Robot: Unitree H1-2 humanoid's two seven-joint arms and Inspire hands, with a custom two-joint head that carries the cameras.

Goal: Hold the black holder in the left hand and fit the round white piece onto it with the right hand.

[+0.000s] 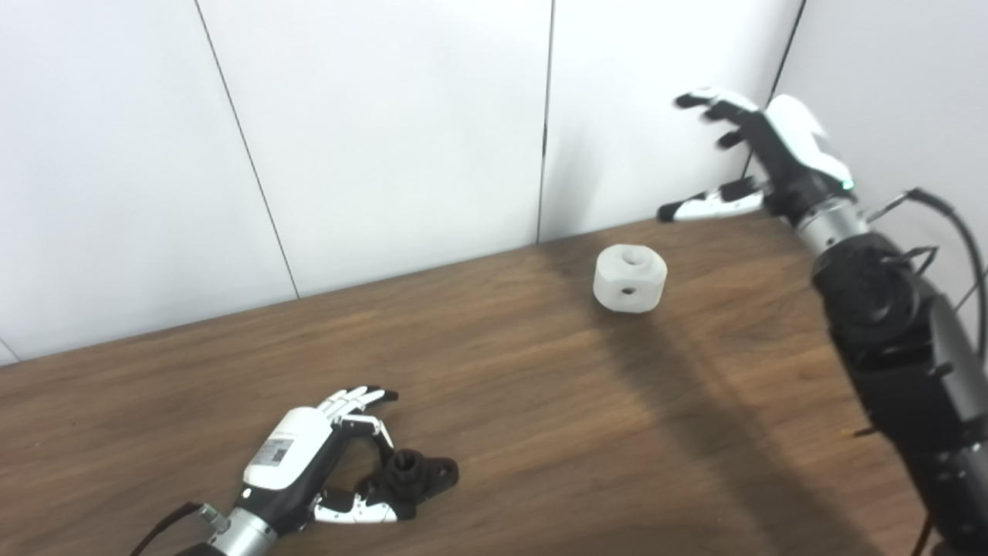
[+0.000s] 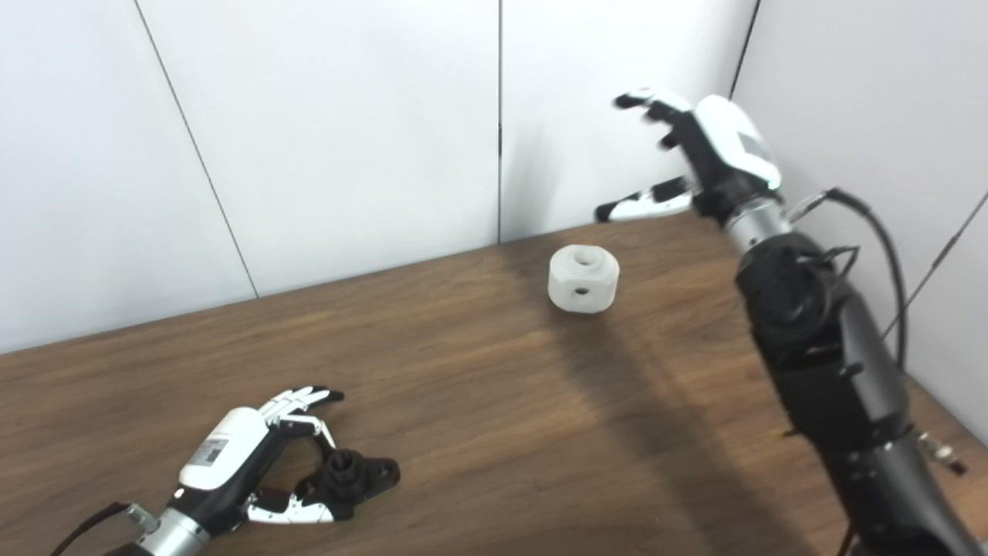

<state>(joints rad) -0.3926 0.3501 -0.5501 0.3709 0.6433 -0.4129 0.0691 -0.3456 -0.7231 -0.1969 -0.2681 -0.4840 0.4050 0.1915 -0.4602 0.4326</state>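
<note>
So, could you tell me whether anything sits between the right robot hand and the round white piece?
Nothing visible does. The right robot hand hangs open above and to the right of the round white piece, with only air and bare table between them.

On the table [image 1: 540, 401], the holder [image 1: 413, 475] lies at seven o'clock and the white piece [image 1: 629, 278] at one o'clock, well apart.

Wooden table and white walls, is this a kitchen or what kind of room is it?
Probably a robot test bench, not a kitchen. The wooden table sits in a corner of plain white panels, and it holds only a black holder and a round white piece, with cabled robot arms reaching in.
</note>
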